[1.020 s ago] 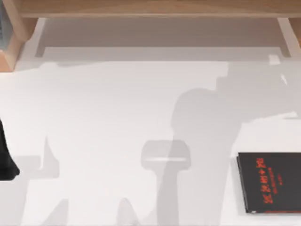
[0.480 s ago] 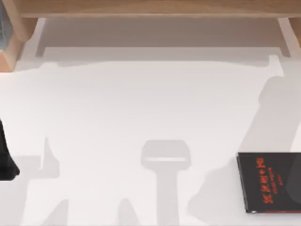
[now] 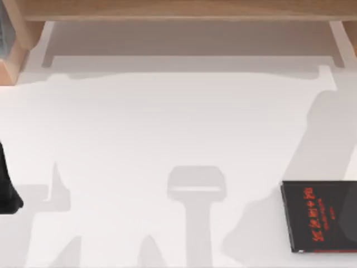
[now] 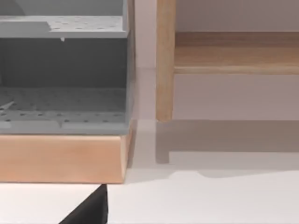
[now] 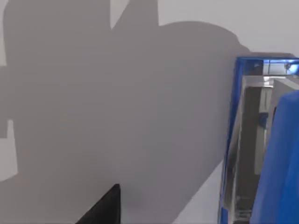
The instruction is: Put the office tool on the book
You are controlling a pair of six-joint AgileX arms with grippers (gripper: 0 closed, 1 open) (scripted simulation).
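Arm shadow now off table centre; one book [image 3: 319,216], one blue stapler [image 5: 261,140].

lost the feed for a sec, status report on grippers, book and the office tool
Left arm parked at table's left edge. Book flat at table's right edge, nothing on it. Blue stapler-like tool in right wrist view, on the table.

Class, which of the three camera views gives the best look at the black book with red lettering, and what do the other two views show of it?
The top view: the book lies flat at the table's right edge, its cover, red lettering and red strip facing the camera. The left wrist view looks at a wooden shelf instead, and the right wrist view at a blue stapler, so neither helps with the book.
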